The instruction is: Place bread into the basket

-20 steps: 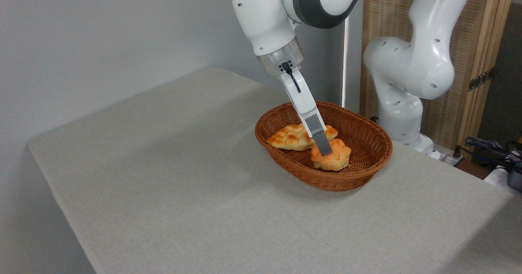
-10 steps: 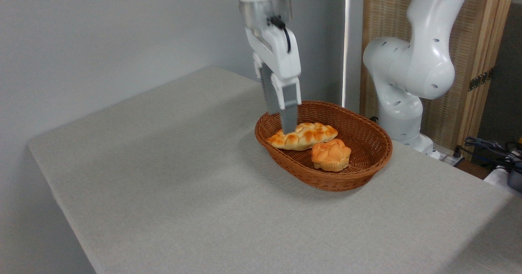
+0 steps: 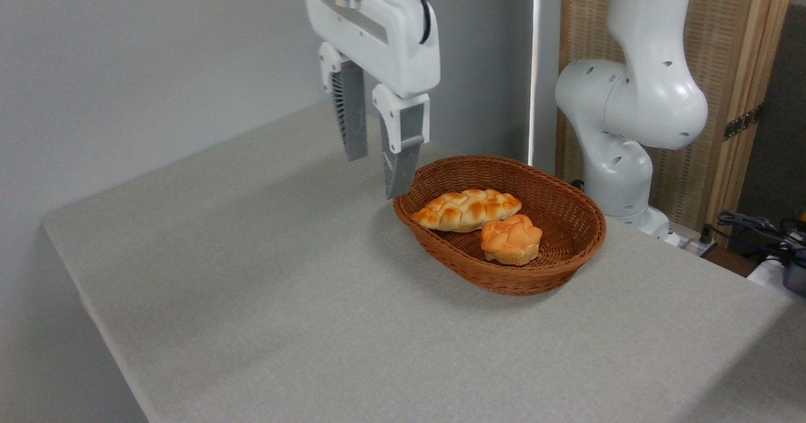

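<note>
The bun (image 3: 511, 239) sits knotted top up inside the basket (image 3: 567, 265), toward its near right side, touching the braided loaf (image 3: 466, 209) lying lengthwise behind it. The gripper (image 3: 376, 177) hangs left of the basket, fingers apart, empty.

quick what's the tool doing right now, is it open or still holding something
Tool: open and empty, raised left of the basket; the bread lies inside the basket.

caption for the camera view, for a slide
Bun and loaf lie in the basket; open gripper hangs left of it.
</note>
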Robot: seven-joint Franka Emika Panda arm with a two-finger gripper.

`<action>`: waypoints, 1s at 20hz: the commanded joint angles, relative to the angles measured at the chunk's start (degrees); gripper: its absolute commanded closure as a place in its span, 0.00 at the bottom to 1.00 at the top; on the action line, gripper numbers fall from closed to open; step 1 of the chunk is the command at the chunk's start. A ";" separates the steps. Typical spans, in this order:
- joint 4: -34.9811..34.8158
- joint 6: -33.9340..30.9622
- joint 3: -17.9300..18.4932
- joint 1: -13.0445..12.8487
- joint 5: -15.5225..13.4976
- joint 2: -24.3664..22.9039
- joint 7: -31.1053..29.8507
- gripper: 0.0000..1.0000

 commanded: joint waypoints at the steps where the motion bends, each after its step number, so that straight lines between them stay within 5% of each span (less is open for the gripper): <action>1: 6.07 -2.79 -5.49 3.34 -0.56 5.00 -5.88 0.00; 20: 8.27 -2.44 -8.32 2.03 7.17 8.17 -8.52 0.00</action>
